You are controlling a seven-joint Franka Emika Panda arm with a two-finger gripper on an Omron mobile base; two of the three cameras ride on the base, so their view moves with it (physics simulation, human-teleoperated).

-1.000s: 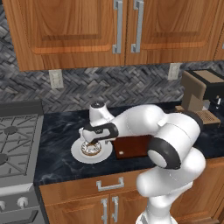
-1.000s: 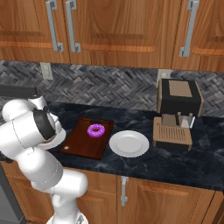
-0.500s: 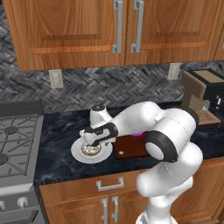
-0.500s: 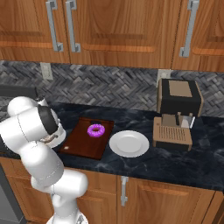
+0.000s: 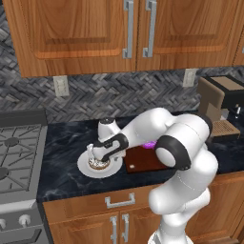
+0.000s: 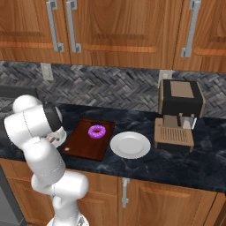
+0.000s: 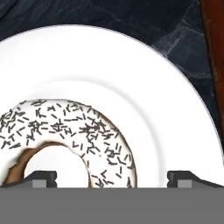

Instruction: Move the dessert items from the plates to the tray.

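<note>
A brown donut with white speckled icing (image 7: 87, 131) lies on a white plate (image 7: 175, 100), seen on the counter (image 5: 86, 167) left of the tray. My gripper (image 7: 113, 178) hangs just above it, open. One fingertip (image 7: 41, 178) is over the donut's hole and the other over bare plate, so they straddle the ring's right side. In the left base view the gripper (image 5: 98, 156) covers most of the donut (image 5: 100, 165). The purple donut (image 6: 97, 131) lies on the dark wooden tray (image 6: 86, 143). A second white plate (image 6: 130, 145) right of the tray holds nothing.
A coffee machine (image 6: 178, 114) stands at the counter's right end. A gas stove (image 5: 19, 152) borders the counter on the left. Wall cabinets hang above, and the tray's edge (image 7: 214, 43) lies close beside the donut's plate.
The hand has sunk a little lower over the speckled donut and the arm's elbow has swung. Donuts, plates and tray have not moved.
</note>
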